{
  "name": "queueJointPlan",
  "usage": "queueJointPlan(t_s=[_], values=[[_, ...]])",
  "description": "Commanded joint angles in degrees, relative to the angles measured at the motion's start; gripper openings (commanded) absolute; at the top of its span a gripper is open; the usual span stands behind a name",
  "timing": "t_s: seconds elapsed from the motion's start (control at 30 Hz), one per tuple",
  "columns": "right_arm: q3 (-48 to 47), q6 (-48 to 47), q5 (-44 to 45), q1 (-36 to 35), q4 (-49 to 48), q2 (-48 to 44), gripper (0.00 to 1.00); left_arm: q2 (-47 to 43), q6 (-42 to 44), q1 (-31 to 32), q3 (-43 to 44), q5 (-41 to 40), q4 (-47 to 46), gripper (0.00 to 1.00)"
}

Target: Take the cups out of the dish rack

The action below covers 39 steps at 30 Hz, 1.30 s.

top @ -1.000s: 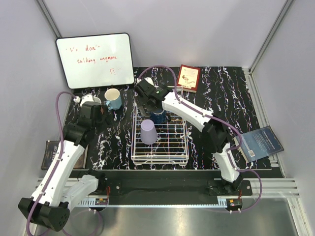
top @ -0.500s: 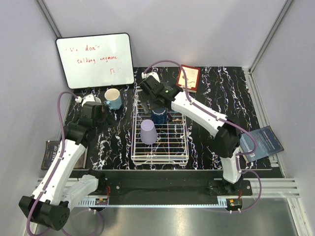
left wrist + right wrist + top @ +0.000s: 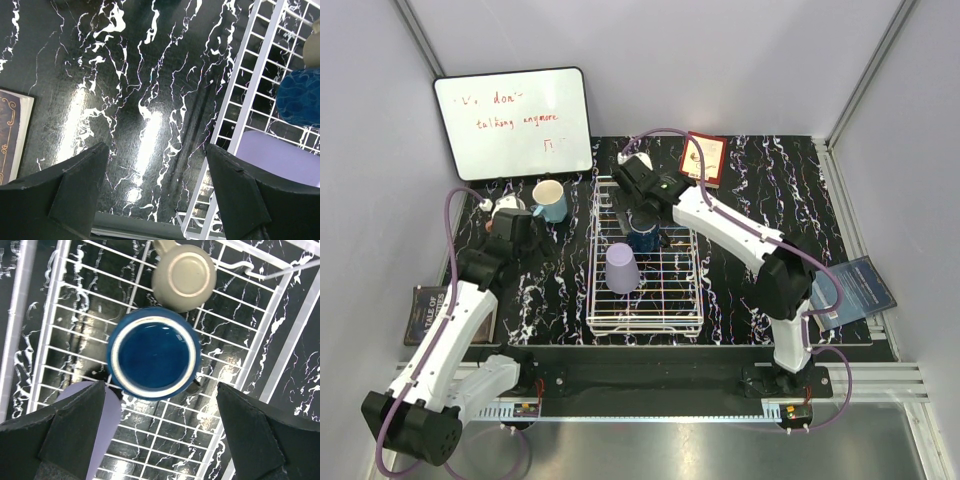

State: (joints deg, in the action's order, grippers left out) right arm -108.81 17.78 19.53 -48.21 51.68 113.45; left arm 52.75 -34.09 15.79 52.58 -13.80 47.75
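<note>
The white wire dish rack (image 3: 692, 290) sits mid-table. It holds an upturned lavender tumbler (image 3: 622, 267) and a dark blue cup (image 3: 643, 237). A grey-beige cup (image 3: 184, 274) stands behind the blue one (image 3: 153, 353) and shows only in the wrist views. My right gripper (image 3: 638, 208) hovers open above the rack's far half. The blue cup lies just beyond its fingertips (image 3: 160, 385), and the tumbler (image 3: 109, 430) is beside its left finger. A light blue mug (image 3: 549, 199) stands on the table left of the rack. My left gripper (image 3: 520, 238) is open and empty near it, over bare table (image 3: 156, 147).
A whiteboard (image 3: 512, 122) leans at the back left. A red-framed card (image 3: 704, 158) stands behind the rack. There is a blue book (image 3: 850, 290) at the right edge and a dark book (image 3: 425, 312) at the left edge. The rack's side rail (image 3: 260, 65) runs close to my left gripper's right finger.
My right arm has shifted slightly right over the rack, now centred above the dark blue cup. The left gripper has barely moved.
</note>
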Motion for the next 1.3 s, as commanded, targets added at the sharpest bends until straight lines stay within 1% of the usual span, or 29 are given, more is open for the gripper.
queueJointPlan(t_s=[0.0, 0.37, 0.53, 0.6, 0.83, 0.9, 0.93, 0.97, 1.07, 1.1, 1.13, 1.2, 1.27], values=[[1.1, 0.7, -3.1, 2.3, -2.6, 0.8, 1.0, 0.1, 0.6, 0.3, -0.6, 1.3, -3.0, 0.84], [-0.3, -0.1, -8.3, 2.9, -3.9, 5.4, 1.0, 0.2, 0.2, 0.3, -1.7, 1.3, -3.4, 0.84], [-0.3, 0.0, -8.4, 2.9, -4.3, 4.9, 1.0, 0.2, 0.1, 0.4, -1.7, 1.2, -3.4, 0.84], [-0.4, -0.2, -9.8, 2.9, -4.7, 5.1, 1.0, 0.4, -0.2, 0.4, -1.9, 1.2, -3.5, 0.84], [0.0, -0.2, -12.8, 3.0, -3.9, 9.2, 1.0, 1.6, -0.4, 0.7, -1.9, 1.6, -4.0, 0.84], [0.4, 0.0, -13.3, 3.2, -3.9, 9.6, 0.97, 1.7, -0.2, 0.8, -1.8, 1.5, -4.1, 0.84], [0.8, 0.0, -13.5, 3.2, -3.8, 9.8, 0.94, 1.8, -0.2, 0.8, -1.8, 1.4, -4.0, 0.84], [0.9, -0.3, -13.9, 3.2, -3.6, 9.8, 0.84, 2.0, -0.1, 0.8, -1.8, 1.5, -4.2, 0.84], [0.9, -0.2, -13.3, 3.2, -3.6, 8.9, 0.57, 2.3, -0.2, 0.8, -1.7, 1.6, -4.3, 0.84], [0.9, -0.3, -13.1, 3.2, -3.6, 8.5, 0.39, 2.4, -0.1, 0.8, -1.7, 1.6, -4.5, 0.83], [0.6, -0.3, -12.8, 3.2, -3.4, 7.3, 0.29, 2.7, 0.0, 0.8, -1.5, 1.6, -4.6, 0.83], [0.2, -0.1, -11.5, 3.3, -3.0, 6.0, 0.0, 2.9, 0.2, 0.9, -1.3, 1.7, -4.7, 0.83], [-0.8, 0.1, -11.2, 3.3, -2.4, 3.2, 0.0, 3.5, 0.4, 1.0, -0.6, 1.7, -5.0, 0.83]])
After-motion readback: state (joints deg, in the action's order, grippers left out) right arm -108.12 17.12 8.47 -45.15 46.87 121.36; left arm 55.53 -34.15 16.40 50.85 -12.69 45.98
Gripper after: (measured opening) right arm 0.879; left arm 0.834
